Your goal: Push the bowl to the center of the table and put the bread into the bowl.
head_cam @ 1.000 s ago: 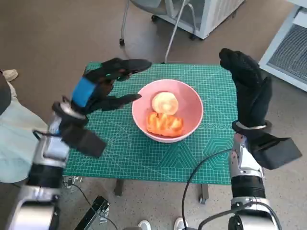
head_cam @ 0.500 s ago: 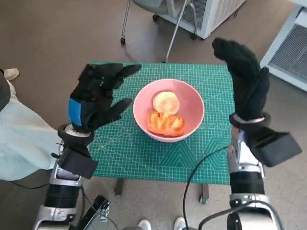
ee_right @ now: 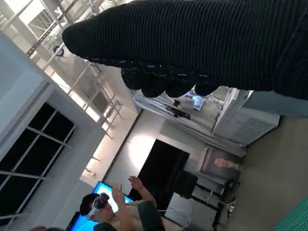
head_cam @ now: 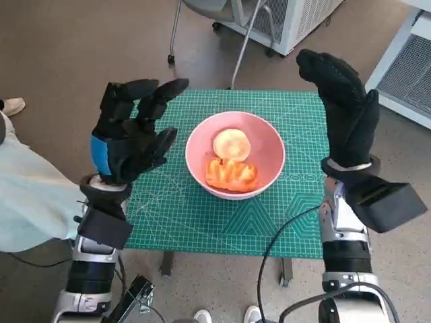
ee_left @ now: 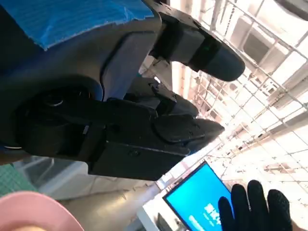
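Your pink bowl [head_cam: 235, 155] sits near the middle of the green cutting mat [head_cam: 175, 208], and inside it the round bread [head_cam: 231, 144] lies just behind an orange piece of food [head_cam: 231, 174], the two touching. Your left hand [head_cam: 131, 138] is raised beside the bowl on its left, fingers spread and holding nothing. Your right hand [head_cam: 344, 111] stands upright beside the bowl on its right, over the mat's edge, its gloved fingers straight and empty too, and both hands are apart from the bowl.
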`<state>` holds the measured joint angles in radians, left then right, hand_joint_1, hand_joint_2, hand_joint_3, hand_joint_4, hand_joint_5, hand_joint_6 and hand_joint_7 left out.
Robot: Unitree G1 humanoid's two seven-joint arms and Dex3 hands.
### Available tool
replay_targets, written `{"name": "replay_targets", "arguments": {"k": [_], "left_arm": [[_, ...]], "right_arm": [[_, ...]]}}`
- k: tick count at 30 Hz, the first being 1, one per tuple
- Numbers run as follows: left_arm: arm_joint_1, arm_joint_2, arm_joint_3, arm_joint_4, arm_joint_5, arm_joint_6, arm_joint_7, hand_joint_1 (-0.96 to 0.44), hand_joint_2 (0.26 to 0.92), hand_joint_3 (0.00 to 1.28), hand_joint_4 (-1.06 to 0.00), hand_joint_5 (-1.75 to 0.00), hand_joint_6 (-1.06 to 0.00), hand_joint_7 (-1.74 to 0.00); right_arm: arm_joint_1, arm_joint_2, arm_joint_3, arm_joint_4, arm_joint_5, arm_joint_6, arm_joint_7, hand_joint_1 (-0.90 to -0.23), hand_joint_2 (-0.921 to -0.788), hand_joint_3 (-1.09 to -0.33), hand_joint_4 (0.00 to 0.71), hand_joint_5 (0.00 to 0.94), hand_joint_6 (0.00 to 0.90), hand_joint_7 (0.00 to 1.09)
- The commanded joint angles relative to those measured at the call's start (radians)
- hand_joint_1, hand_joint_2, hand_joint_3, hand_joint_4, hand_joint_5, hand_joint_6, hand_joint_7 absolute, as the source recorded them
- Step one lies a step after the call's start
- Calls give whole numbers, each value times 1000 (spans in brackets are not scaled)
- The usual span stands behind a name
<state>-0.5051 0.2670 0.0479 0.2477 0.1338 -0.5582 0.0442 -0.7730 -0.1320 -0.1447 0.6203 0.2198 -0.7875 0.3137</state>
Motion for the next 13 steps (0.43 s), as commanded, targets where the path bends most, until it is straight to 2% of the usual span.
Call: {"name": "replay_targets", "arguments": {"k": [1, 13], "left_arm": [[-16, -7, 10, -8, -29, 16, -17, 11, 884, 435, -324, -556, -269, -807], [-39, -5, 15, 12, -40, 4, -39, 7, 904, 390, -344, -556, -278, -755]], "right_arm": [[0, -1, 0, 5, 0, 12, 8, -461, -921, -549, 491, 16, 226, 854], [3, -11, 1, -7, -5, 18, 8, -459, -921, -550, 492, 15, 228, 848]]}}
